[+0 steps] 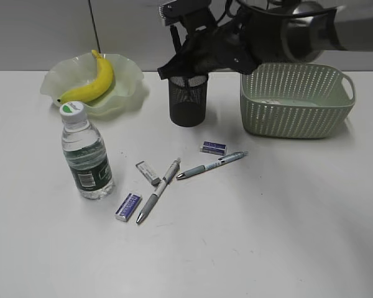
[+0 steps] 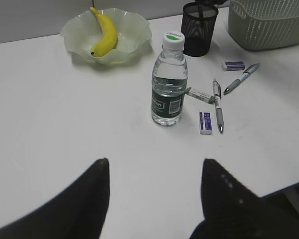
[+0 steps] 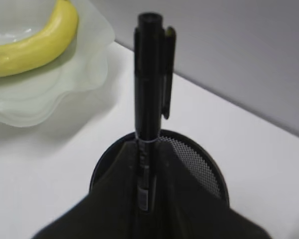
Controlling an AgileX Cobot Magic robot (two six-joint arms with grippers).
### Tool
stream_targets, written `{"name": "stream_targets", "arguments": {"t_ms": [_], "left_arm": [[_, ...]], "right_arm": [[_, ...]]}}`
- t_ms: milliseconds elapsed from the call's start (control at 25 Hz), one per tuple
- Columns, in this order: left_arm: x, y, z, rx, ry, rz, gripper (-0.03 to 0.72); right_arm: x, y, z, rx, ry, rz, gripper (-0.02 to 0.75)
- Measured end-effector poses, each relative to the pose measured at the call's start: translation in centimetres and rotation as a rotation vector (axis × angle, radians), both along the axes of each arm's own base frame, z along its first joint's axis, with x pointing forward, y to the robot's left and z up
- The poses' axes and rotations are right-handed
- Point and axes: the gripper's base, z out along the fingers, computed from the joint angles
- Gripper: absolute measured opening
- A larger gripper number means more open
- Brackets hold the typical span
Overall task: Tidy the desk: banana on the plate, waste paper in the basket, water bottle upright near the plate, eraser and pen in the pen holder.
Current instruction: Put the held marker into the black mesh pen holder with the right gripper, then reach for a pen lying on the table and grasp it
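Right wrist view, nearest first: the right claw (image 3: 143,186) is clenched on a black pen (image 3: 149,84), held upright so it can drop straight into the pen holder (image 3: 202,167) directly below it, with the banana (image 3: 32,47) already on the plate (image 3: 97,69) beyond and to the claw's left. The left claw (image 2: 154,199) hangs released, holding nothing; ahead of it stands the water bottle (image 2: 169,84), upright near the plate. Two pens (image 1: 158,189), three erasers (image 1: 128,207) still lie on the desk (image 1: 267,236), below the right claw, and the basket (image 1: 295,102) sits to its right.

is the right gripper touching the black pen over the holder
Touching. The right wrist view shows the right gripper with its fingers closed around the black pen, held upright above the pen holder.
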Motion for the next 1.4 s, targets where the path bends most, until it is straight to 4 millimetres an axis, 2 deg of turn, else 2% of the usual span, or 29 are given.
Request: {"name": "stream_targets", "arguments": {"t_ms": [40, 120, 160, 280, 360, 400, 520, 720, 800, 920, 1040, 1160, 1320, 1400], "left_arm": [[0.0, 0.0, 0.0, 0.000, 0.000, 0.000, 0.435], [0.0, 0.0, 0.0, 0.000, 0.000, 0.000, 0.435], [0.0, 0.0, 0.0, 0.001, 0.000, 0.001, 0.435], [0.0, 0.0, 0.0, 0.001, 0.000, 0.001, 0.435], [0.0, 0.0, 0.0, 0.001, 0.000, 0.001, 0.435], [0.0, 0.0, 0.0, 0.001, 0.000, 0.001, 0.435], [0.0, 0.0, 0.0, 0.001, 0.000, 0.001, 0.435], [0.0, 0.0, 0.0, 0.001, 0.000, 0.001, 0.435], [0.0, 0.0, 0.0, 0.001, 0.000, 0.001, 0.435], [0.0, 0.0, 0.0, 0.001, 0.000, 0.001, 0.435], [0.0, 0.0, 0.0, 0.001, 0.000, 0.001, 0.435], [0.0, 0.0, 0.0, 0.001, 0.000, 0.001, 0.435], [0.0, 0.0, 0.0, 0.001, 0.000, 0.001, 0.435], [0.0, 0.0, 0.0, 0.001, 0.000, 0.001, 0.435]], "right_arm": [[0.1, -0.1, -0.4, 0.014, 0.019, -0.016, 0.092], [0.2, -0.2, -0.7, 0.046, 0.045, -0.044, 0.144], [0.2, -0.2, -0.7, 0.054, 0.050, -0.051, 0.190], [0.2, -0.3, -0.2, 0.065, 0.048, -0.060, 0.410], [0.0, -0.6, 0.6, 0.063, 0.053, -0.078, 0.513], [-0.1, -0.9, 1.3, 0.056, 0.062, -0.098, 0.541], [-1.0, -2.3, 4.1, -0.009, 0.105, -0.176, 0.547], [-4.6, -4.8, 9.7, -0.227, 0.192, -0.225, 0.492], [-6.7, -5.6, 11.5, -0.283, 0.254, -0.208, 0.448], [-10.4, -7.4, 13.6, -0.277, 0.311, -0.184, 0.375], [-15.1, -10.2, 15.0, -0.253, 0.333, -0.172, 0.303], [-20.3, -13.7, 14.8, -0.264, 0.354, -0.160, 0.248], [-27.4, -18.2, 14.5, -0.209, 0.334, -0.130, 0.230], [-30.7, -20.1, 13.5, -0.193, 0.323, -0.089, 0.227]]}}
